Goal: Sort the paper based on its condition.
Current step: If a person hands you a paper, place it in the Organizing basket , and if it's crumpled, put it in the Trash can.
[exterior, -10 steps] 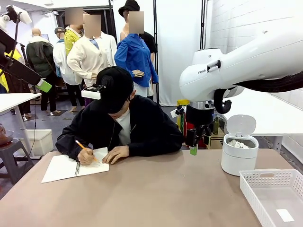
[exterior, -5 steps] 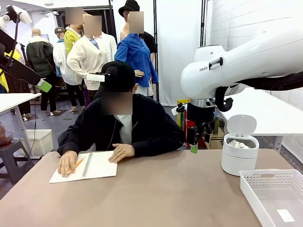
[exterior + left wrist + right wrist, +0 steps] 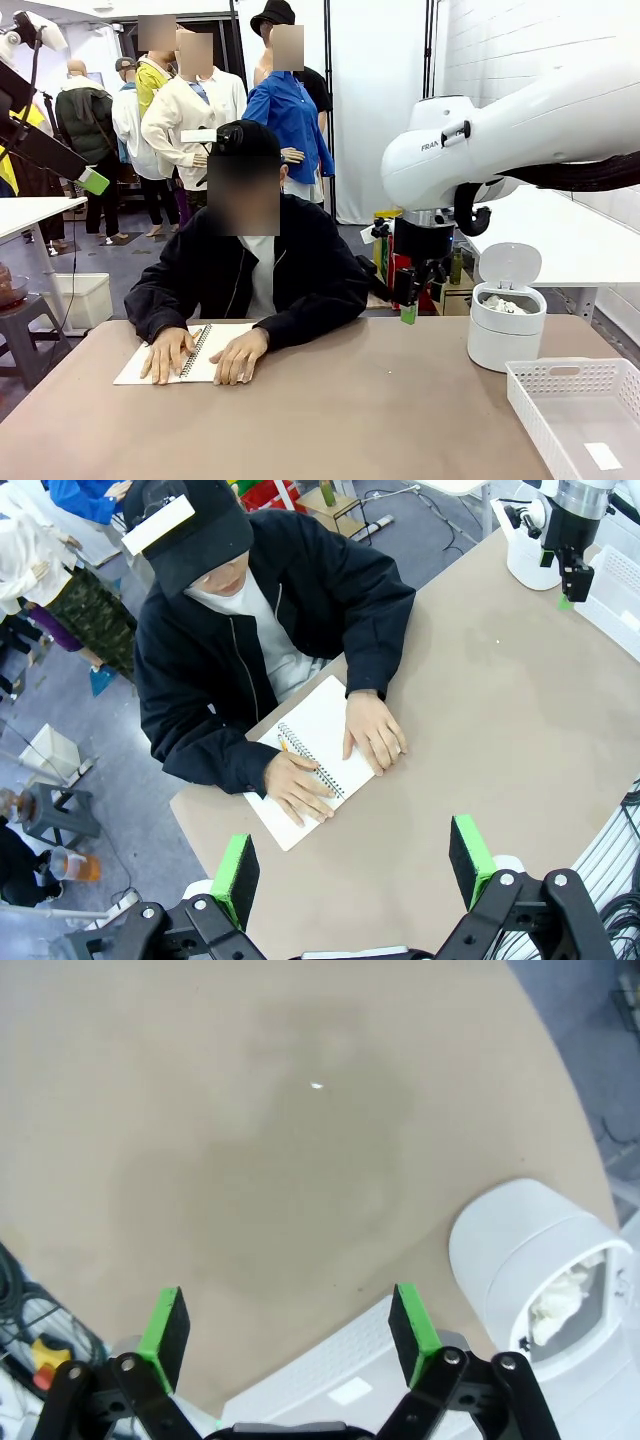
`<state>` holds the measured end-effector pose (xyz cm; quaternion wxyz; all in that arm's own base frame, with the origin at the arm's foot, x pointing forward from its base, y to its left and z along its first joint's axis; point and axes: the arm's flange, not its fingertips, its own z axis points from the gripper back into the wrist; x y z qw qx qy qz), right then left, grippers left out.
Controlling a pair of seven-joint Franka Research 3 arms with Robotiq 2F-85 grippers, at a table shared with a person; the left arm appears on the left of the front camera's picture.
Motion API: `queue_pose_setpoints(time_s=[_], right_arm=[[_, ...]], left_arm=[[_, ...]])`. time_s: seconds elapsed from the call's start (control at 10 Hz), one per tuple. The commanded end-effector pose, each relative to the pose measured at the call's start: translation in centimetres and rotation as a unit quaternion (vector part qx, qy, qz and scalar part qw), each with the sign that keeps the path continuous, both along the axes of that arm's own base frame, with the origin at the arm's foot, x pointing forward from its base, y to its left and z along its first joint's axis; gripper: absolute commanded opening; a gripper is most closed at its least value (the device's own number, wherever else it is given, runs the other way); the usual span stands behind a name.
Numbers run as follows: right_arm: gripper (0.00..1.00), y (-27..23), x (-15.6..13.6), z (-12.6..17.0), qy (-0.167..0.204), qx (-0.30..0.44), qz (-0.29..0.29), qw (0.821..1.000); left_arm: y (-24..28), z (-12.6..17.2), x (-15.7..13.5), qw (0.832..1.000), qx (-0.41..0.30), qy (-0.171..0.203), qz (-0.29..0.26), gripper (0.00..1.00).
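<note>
White crumpled paper [image 3: 505, 303] sits in the open bin [image 3: 500, 345]; a flat slip [image 3: 602, 455] lies in the basket [image 3: 570, 381]. Likely featherlight, soft: pinch lump across its bulk, slip by an edge. Left pincer [image 3: 353, 870] and right pincer [image 3: 288, 1332] released, above surface [image 3: 350, 420].

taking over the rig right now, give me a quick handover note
Left gripper: open, holding nothing, high over the table.
Right gripper: open, holding nothing, hovering near the bin.
Paper: crumpled lump in the open bin; flat slip in the basket.
Done: those two look sorted.
Left: any new pieces; the person's hands rest on the notebook, so probably wait.
</note>
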<state>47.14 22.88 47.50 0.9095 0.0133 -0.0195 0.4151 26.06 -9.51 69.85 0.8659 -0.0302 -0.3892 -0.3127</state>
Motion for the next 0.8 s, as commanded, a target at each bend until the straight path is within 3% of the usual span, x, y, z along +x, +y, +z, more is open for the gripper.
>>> queue_pose_setpoints(time_s=[0.0, 0.3, 0.6, 0.7], right_arm=[[1.00, 1.6, -3.3, 2.2, -0.027, 0.059, 0.080, 0.995], [1.00, 5.2, -6.5, 7.8, -0.085, 0.095, 0.153, 0.980], [1.00, 6.9, -8.1, 13.2, -0.135, 0.127, 0.187, 0.965], [1.00, 7.2, -9.3, 14.9, -0.169, 0.131, 0.187, 0.959]], left_arm=[[0.1, 0.0, 0.0, 1.000, 0.000, 0.000, 0.001, 1.00], [0.1, 0.0, 0.0, 1.000, 0.000, 0.000, 0.001, 1.00], [0.1, 0.0, 0.0, 1.000, 0.000, 0.000, 0.001, 1.00], [0.1, 0.0, 0.0, 1.000, 0.000, 0.000, 0.001, 1.00]])
